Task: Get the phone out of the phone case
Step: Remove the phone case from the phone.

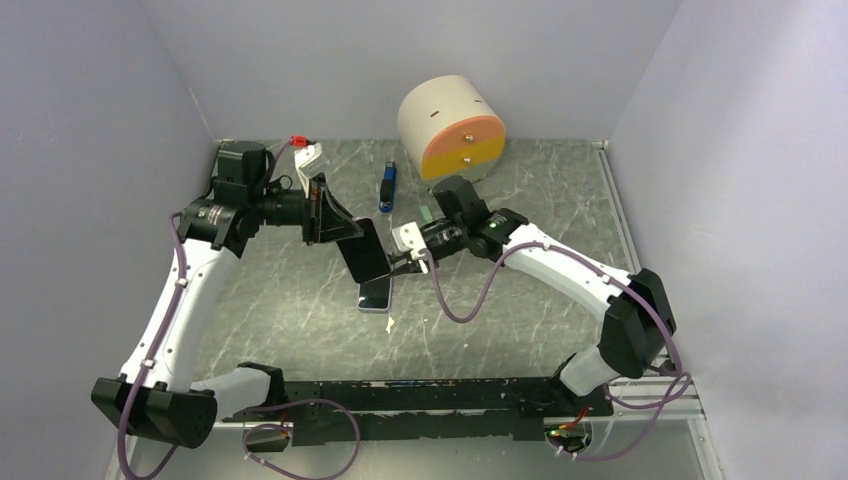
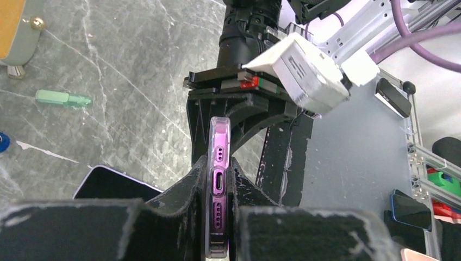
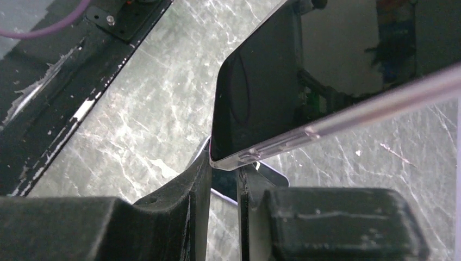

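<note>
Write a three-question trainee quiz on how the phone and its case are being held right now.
1. True or false: the left fingers are shut on the phone, gripping its edge.
2. Multiple choice: what do the right fingers pinch? A) a corner of the clear case; B) a blue tool; C) nothing.
3. Short answer: what lies flat on the table just below the held phone?

Key: 1 true; 2 A; 3 a second phone.
</note>
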{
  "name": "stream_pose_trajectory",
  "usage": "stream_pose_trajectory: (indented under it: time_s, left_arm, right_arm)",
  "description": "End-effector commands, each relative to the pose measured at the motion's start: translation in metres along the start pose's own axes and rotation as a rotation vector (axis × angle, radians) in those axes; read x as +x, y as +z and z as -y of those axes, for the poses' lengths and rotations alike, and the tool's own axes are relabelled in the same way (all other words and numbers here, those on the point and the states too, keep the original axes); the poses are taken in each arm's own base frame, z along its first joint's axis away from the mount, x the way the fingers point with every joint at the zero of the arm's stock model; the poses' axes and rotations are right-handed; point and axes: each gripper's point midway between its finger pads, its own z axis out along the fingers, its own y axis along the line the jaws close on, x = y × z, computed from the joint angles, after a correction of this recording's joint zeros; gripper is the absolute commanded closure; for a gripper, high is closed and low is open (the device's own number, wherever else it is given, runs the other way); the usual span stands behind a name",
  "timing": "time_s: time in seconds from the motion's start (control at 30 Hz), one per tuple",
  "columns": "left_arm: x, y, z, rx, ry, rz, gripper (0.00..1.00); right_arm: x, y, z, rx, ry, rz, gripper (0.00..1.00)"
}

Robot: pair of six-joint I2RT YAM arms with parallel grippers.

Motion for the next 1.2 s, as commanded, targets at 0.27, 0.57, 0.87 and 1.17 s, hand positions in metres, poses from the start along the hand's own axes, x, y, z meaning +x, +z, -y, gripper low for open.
stream_pose_trajectory:
  time_s: [0.27,0.57,0.87,1.17]
  left_arm:
    - [-0.016,-0.004,0.025,0.124,0.042,0.036,0.98]
    - [-0.01,-0.013,0.024,-0.003,0.166,0.058,0.98]
    - [-0.006,-0.013,0.034,0.056,0.19,0.07,0.97]
    - [-0.006,-0.012,0.033,0.049,0.198,0.086,0.98]
  right_arm:
    - [-0.011,0.017,0.014,0.013,-0.237,-0.048,0.95]
    - [-0.005,0.015,0.002,0.025,-0.179,-0.035,0.62]
    - [-0.023,0.013,0.001,0.043,-0.124,0.058,0.47]
    - [-0.036,0.015,-0.004,-0.011,-0.084,0.115,0.52]
